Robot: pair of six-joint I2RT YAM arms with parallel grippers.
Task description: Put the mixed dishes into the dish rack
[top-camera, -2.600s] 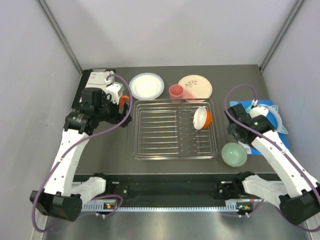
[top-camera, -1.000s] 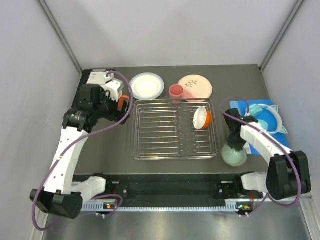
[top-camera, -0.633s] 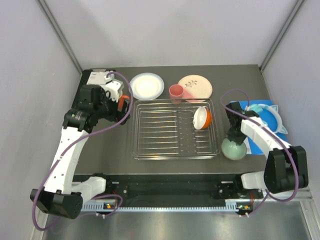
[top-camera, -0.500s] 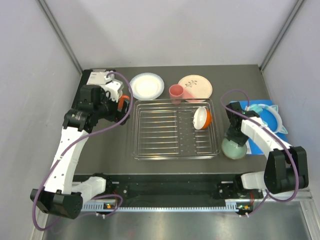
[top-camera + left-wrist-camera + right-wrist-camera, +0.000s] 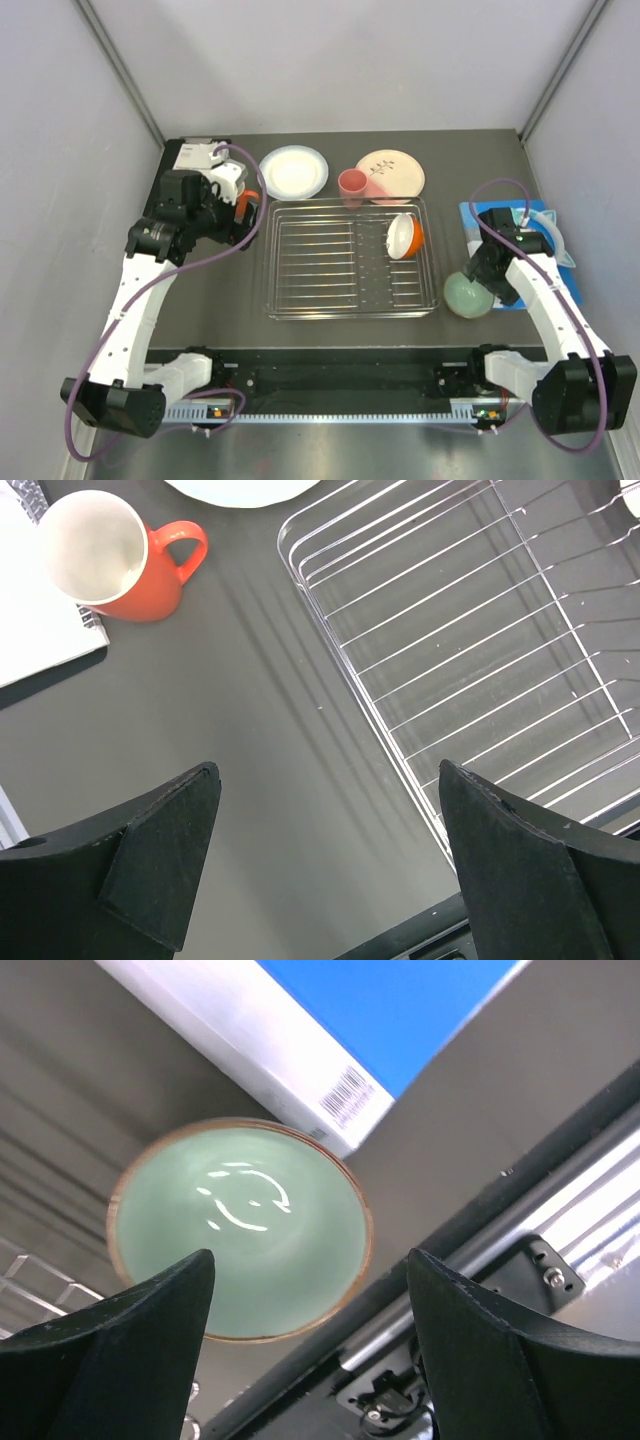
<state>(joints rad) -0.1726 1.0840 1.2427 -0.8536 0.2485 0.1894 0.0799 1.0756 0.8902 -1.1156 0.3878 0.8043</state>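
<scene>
The dish rack (image 5: 350, 258) stands mid-table and holds a white bowl with an orange outside (image 5: 404, 236) leaning at its right end. The mint-green bowl (image 5: 465, 296) sits on the table off the rack's right front corner. My right gripper (image 5: 484, 276) hovers open above the bowl's right side, and the bowl fills the right wrist view (image 5: 240, 1230) between the open jaws (image 5: 310, 1305). My left gripper (image 5: 232, 222) is open and empty left of the rack, near the orange mug (image 5: 110, 555). The pink cup (image 5: 352, 185), beige plate (image 5: 392, 172) and blue-rimmed plate (image 5: 293, 171) lie behind the rack.
A white booklet (image 5: 40, 630) lies under the mug's far side at the left. A blue-and-white box (image 5: 330, 1040) with turquoise headphones (image 5: 540, 235) on it lies right of the mint bowl. The table's front rail (image 5: 480, 1260) runs close to the bowl.
My right arm swung its elbow out and the gripper came lower and turned a little at the mint bowl. The bowl shifted slightly back from the front rail. The left arm has not moved.
</scene>
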